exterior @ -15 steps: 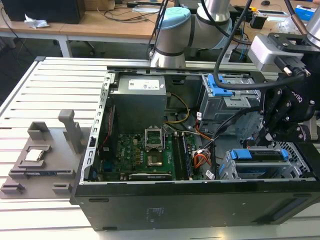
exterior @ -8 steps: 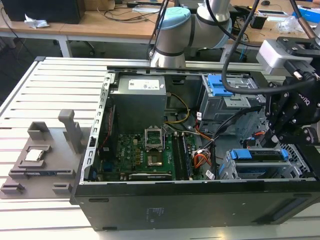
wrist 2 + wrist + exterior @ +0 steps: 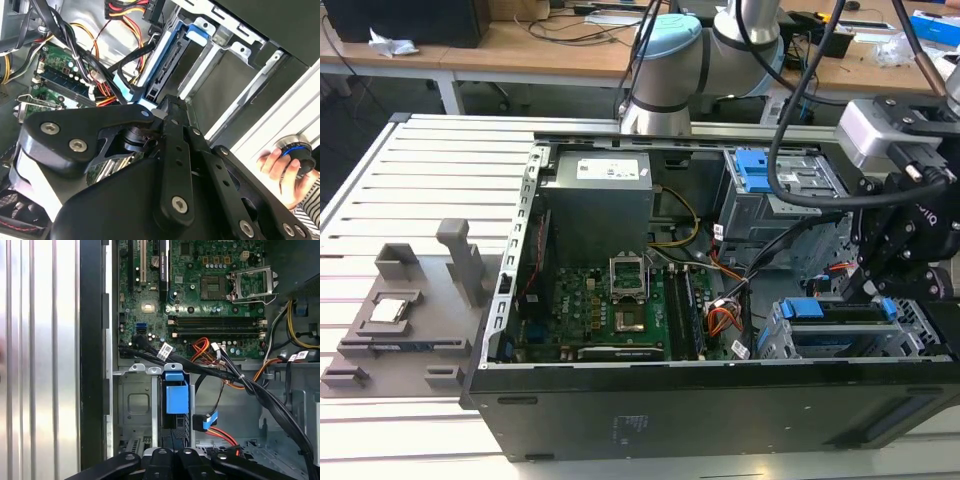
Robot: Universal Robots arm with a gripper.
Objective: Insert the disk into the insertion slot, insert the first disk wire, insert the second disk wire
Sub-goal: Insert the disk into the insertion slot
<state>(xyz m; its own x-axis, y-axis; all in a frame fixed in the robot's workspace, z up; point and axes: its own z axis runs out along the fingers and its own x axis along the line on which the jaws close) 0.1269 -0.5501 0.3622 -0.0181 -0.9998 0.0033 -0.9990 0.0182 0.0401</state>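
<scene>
The disk (image 3: pixel 176 392), edge-on in its bright blue carrier, sits inside the insertion slot (image 3: pixel 134 402), a silver sheet-metal cage at the open case's near corner on the exterior view's right (image 3: pixel 782 340). My black gripper (image 3: pixel 173 456) is right at the disk's outer end, fingers drawn together and empty. The second wrist view shows the gripper tip (image 3: pixel 167 107) meeting the end of the disk (image 3: pixel 162 65). The gripper (image 3: pixel 873 290) hangs over the cage. A thin red cable, the first disk wire (image 3: pixel 225 436), lies loose beside the cage. I cannot tell which cable is the second disk wire.
A black cable bundle (image 3: pixel 200 369) crosses just past the cage, beside orange wires (image 3: pixel 202 347) and the motherboard (image 3: pixel 620 310). A taller grey cage with a blue latch (image 3: pixel 755 170) stands behind. A hand (image 3: pixel 277 165) holds a dark knob outside the case. A grey fixture (image 3: pixel 390 320) lies on the table.
</scene>
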